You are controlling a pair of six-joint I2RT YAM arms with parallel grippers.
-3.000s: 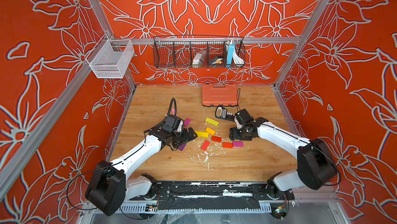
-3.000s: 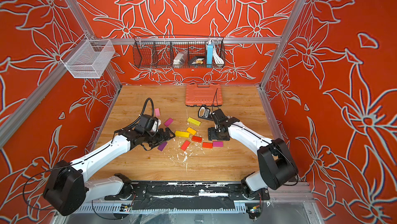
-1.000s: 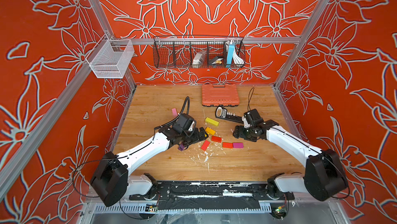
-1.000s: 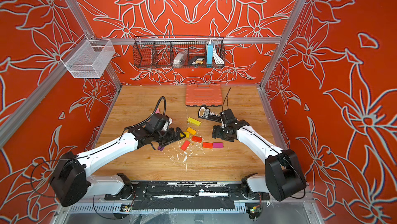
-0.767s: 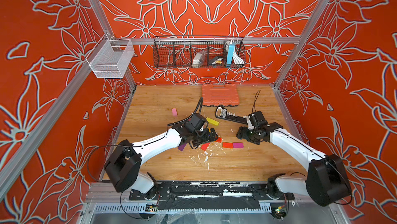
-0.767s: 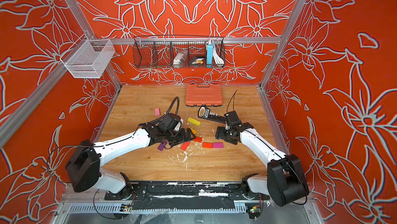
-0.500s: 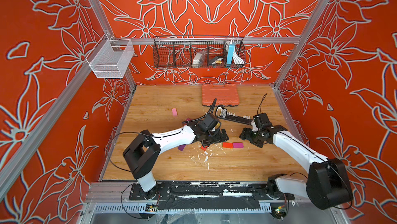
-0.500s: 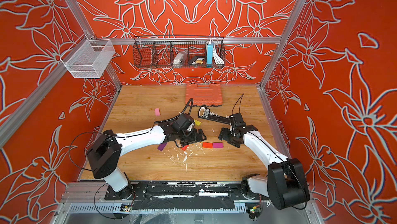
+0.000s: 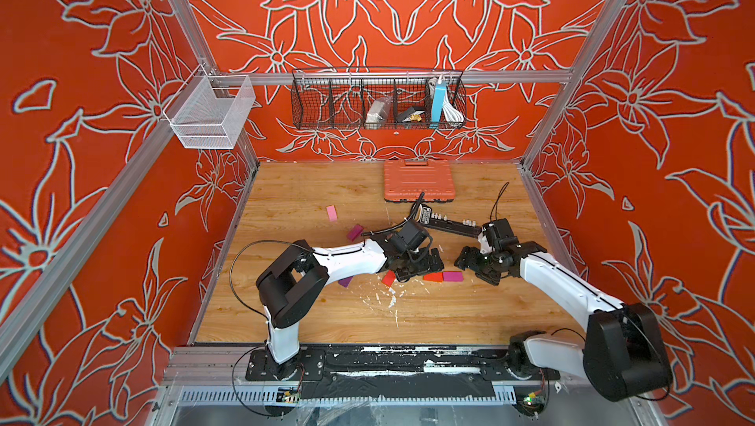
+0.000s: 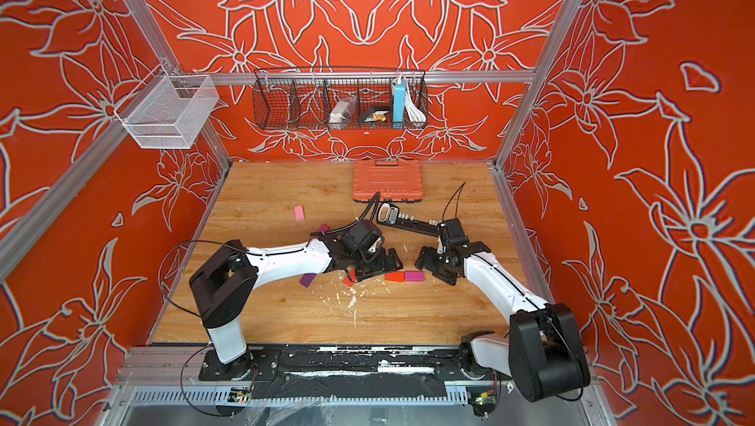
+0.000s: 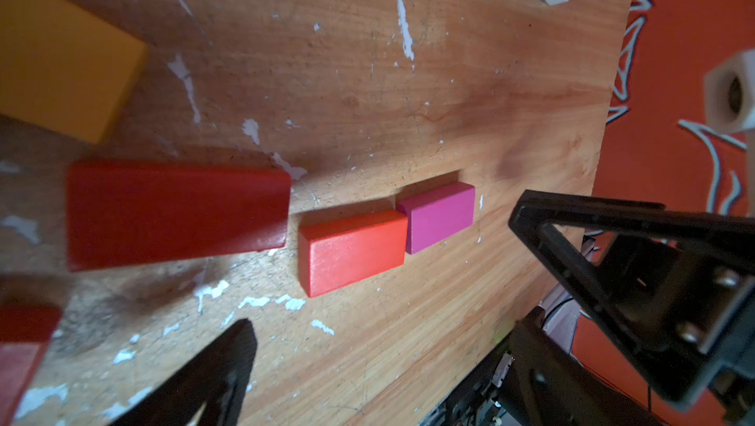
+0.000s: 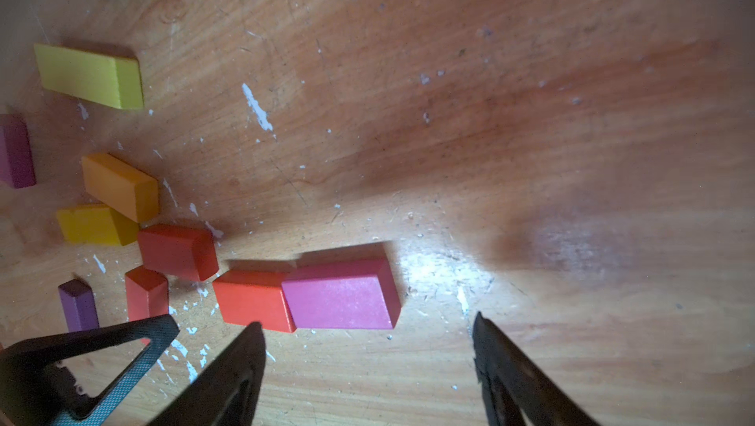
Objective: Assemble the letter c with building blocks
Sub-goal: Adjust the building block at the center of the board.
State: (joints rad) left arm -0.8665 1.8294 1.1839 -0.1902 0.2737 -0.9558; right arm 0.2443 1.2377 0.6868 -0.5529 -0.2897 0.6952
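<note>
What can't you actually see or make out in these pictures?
1. Both top views: the left gripper covers the orange block; only the wrist views show it.
2. Left wrist view: a red block is cut off by the picture's corner and blurred.
3. Both top views: the wire basket's contents are too small to identify.

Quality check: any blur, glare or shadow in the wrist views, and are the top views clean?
Left wrist view: the dark red block and orange block nearest the lens are blurred; the magenta block is sharp. Right wrist view: white glare on the table beside the magenta block. Both top views: sharp, evenly lit.
</note>
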